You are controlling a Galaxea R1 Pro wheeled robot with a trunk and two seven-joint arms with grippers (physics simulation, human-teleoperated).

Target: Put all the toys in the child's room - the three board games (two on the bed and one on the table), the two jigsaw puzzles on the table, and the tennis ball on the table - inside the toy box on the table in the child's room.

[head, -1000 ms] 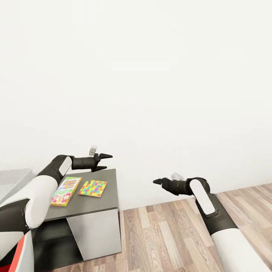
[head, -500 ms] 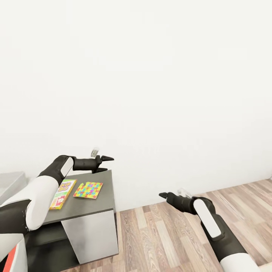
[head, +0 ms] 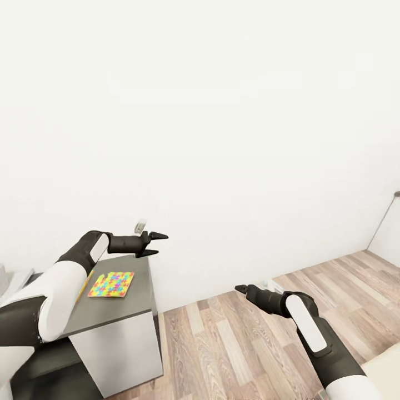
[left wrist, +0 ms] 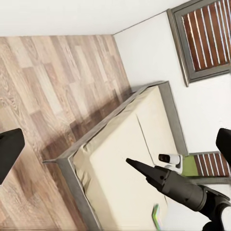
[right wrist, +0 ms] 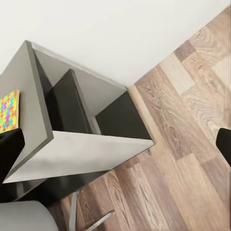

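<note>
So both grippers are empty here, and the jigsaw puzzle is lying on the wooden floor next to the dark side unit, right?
Not quite. Both the left gripper and the right gripper are empty, but the jigsaw puzzle lies flat on top of the dark grey side unit, not on the wooden floor. The head view shows it.

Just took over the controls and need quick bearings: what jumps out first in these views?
The bright jigsaw puzzle lying flat on the dark grey side unit stands out, just below the open left gripper. The right gripper hangs over bare wood floor. The left wrist view looks across at the bed.
</note>
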